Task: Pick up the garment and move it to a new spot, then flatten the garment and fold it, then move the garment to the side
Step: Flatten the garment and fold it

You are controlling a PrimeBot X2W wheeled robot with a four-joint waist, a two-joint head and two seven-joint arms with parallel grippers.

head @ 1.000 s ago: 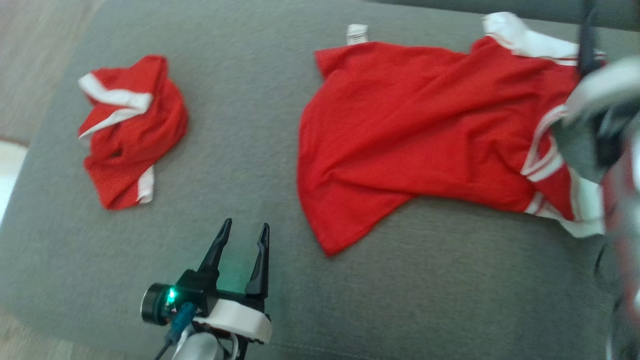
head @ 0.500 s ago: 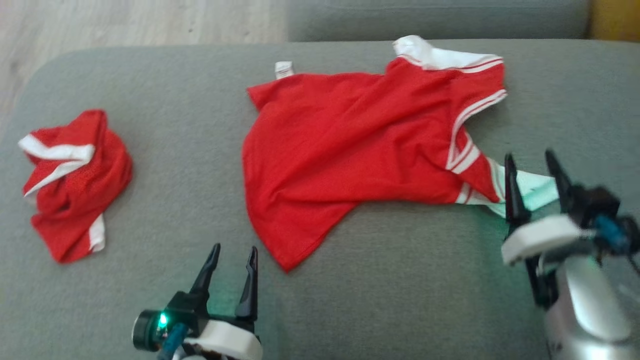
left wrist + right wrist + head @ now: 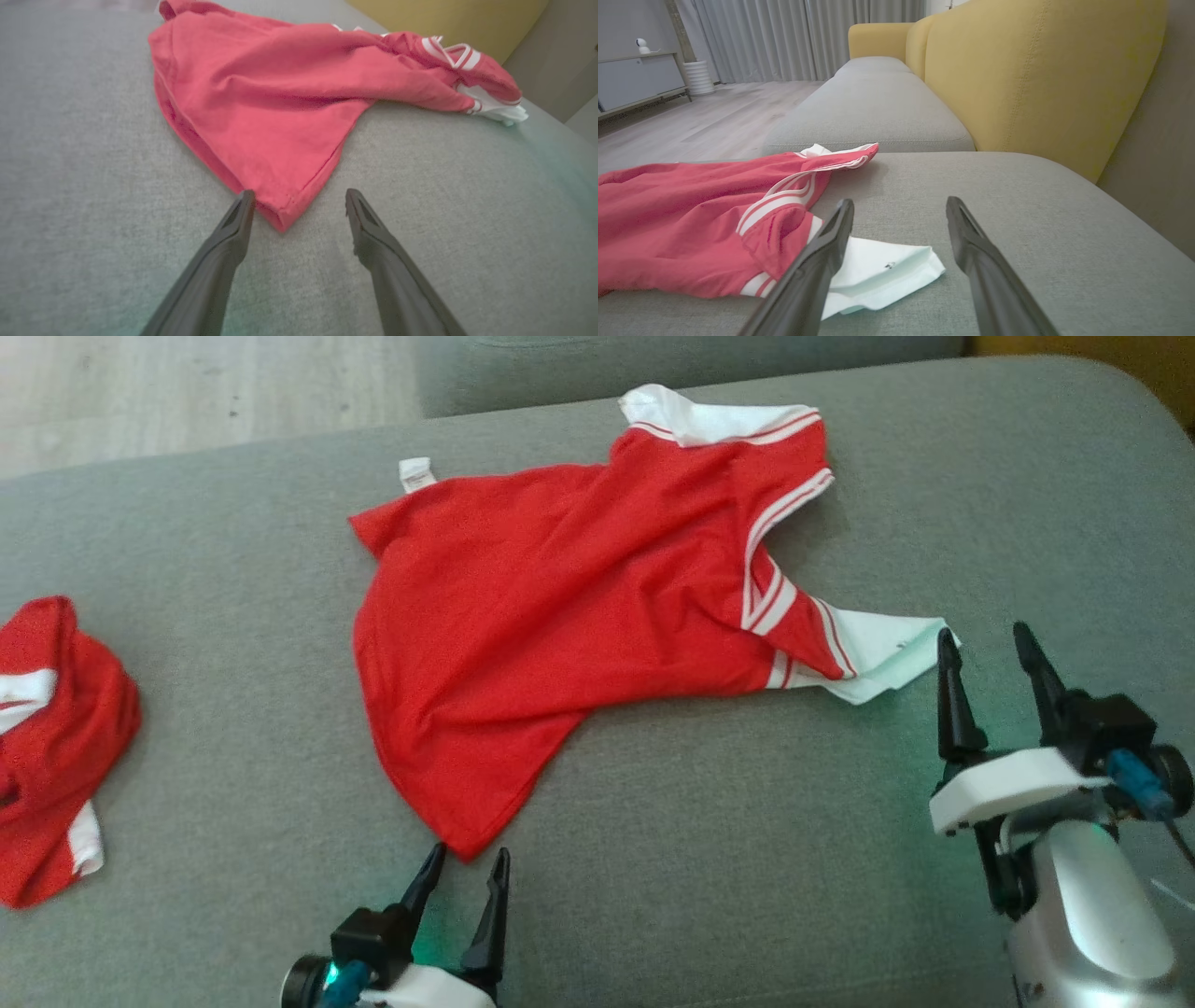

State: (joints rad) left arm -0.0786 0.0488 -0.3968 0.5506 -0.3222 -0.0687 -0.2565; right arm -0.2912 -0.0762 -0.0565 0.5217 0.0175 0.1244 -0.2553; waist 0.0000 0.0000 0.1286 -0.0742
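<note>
A red garment (image 3: 560,616) with white sleeves and white stripes lies loosely spread on the grey cushion (image 3: 747,859). Its lower hem corner (image 3: 280,219) points at my left gripper (image 3: 470,864), which stands open at it, the corner's tip between the fingers. In the left wrist view the garment (image 3: 275,98) spreads away from that corner. My right gripper (image 3: 983,642) is open beside the white sleeve end (image 3: 887,658), its left finger (image 3: 822,252) over the sleeve's edge. The right wrist view shows the garment (image 3: 691,224) at the left and the white sleeve (image 3: 882,270) between the fingers.
A second red and white garment (image 3: 51,747) lies crumpled at the cushion's far left. Wooden floor (image 3: 187,392) runs beyond the cushion. A yellow sofa back (image 3: 1041,79) rises at the right, and another grey cushion (image 3: 873,107) continues behind.
The camera has swung right, so the whole scene sits further left. The right gripper moved across and settled by the white sleeve. The left gripper now sits at the hem corner.
</note>
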